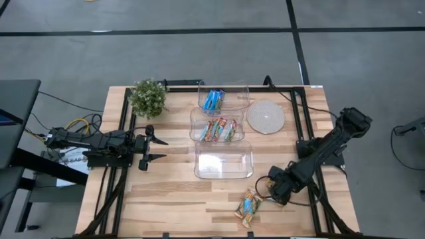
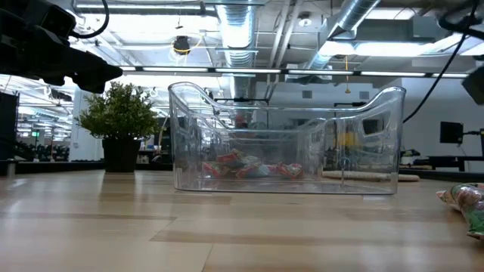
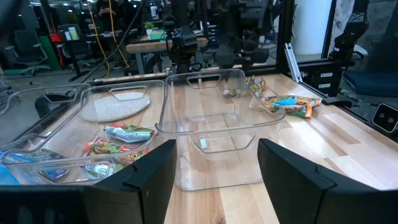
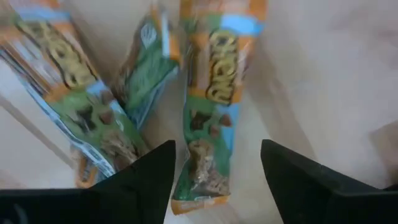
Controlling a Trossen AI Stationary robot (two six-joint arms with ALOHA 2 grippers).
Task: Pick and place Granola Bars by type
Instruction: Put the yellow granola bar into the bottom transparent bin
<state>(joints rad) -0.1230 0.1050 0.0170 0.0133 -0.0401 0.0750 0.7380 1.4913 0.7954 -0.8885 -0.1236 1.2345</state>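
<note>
A light wooden table (image 1: 166, 199) is seen from above, framed by black rails. Two dark arms are laid over it: the left arm along the left edge, the right arm reaching in from the right side toward the near edge.

Three clear plastic tubs are lined up down the middle of the table. The nearest tub (image 1: 223, 159) is seen with nothing in it; the middle tub (image 1: 217, 124) holds red-green-orange bars (image 1: 219, 130); the far tub (image 1: 223, 97) holds bright blue bars (image 1: 212, 100). A round woven mat (image 1: 265, 117) is placed just right of the tubs, and a small potted plant (image 1: 147, 97) is set at the far left corner.

The left gripper (image 1: 158, 149) is held beside the left end of the nearest tub, apart from it, its fingers (image 3: 152, 180) spread wide with nothing between them.

The right gripper (image 1: 285, 183) is lowered over the loose tan-orange and light blue bars (image 1: 248, 206), which are lying on the bare wood near the front edge, well apart from the tubs. In the right wrist view three of these wrappers are seen close below, and one bar (image 4: 214, 93) is lined up with the gap between the fingers (image 4: 146, 180). The fingers are spread apart on either side of it and are not closed on it.
</note>
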